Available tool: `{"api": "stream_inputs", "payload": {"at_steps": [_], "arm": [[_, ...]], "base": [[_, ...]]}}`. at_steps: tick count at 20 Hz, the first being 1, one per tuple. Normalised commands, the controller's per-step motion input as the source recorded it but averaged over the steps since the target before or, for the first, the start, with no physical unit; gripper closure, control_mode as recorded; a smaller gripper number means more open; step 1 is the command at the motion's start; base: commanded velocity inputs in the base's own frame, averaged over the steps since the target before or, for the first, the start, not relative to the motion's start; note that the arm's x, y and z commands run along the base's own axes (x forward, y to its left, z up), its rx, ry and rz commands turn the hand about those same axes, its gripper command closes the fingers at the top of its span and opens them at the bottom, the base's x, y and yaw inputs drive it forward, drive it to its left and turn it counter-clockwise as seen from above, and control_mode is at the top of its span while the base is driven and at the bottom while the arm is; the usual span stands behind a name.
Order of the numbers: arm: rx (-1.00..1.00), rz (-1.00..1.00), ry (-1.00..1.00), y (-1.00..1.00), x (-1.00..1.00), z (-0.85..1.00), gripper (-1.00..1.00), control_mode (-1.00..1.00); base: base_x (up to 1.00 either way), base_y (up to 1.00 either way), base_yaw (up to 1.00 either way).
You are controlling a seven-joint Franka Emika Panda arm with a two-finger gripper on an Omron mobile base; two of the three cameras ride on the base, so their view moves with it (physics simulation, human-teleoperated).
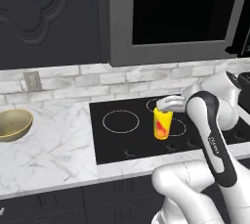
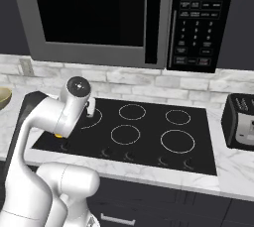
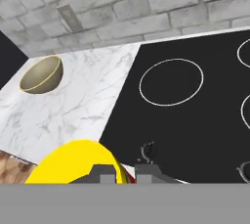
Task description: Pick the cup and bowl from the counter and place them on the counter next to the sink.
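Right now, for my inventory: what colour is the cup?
Yellow with red-orange swirls; the cup shows best in the left base view.

Cup [image 1: 162,123] over cooktop [image 1: 146,135] — bowl [image 1: 13,124] on counter [image 1: 53,154], left

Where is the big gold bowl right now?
The bowl sits on the white counter at the far left of the left base view, left of the black cooktop.

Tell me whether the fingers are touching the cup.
Touching. In the left base view the fingers close on the rim of the cup, which hangs above the cooktop.
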Motion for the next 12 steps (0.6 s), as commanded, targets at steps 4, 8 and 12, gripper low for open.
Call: {"api": "stream_inputs", "payload": {"at_steps": [4,8,12], "arm": [[0.0,0.0,-0.01,-0.13,-0.01,-0.01,1.0,-1.0],[0.0,0.0,0.0,0.0,0.0,0.0,1.0,-1.0],[0.0,0.0,0.0,0.0,0.0,0.0,1.0,-1.0]], "base": [[0.0,0.0,0.0],[0.0,0.0,0.0],[0.0,0.0,0.0]]}}
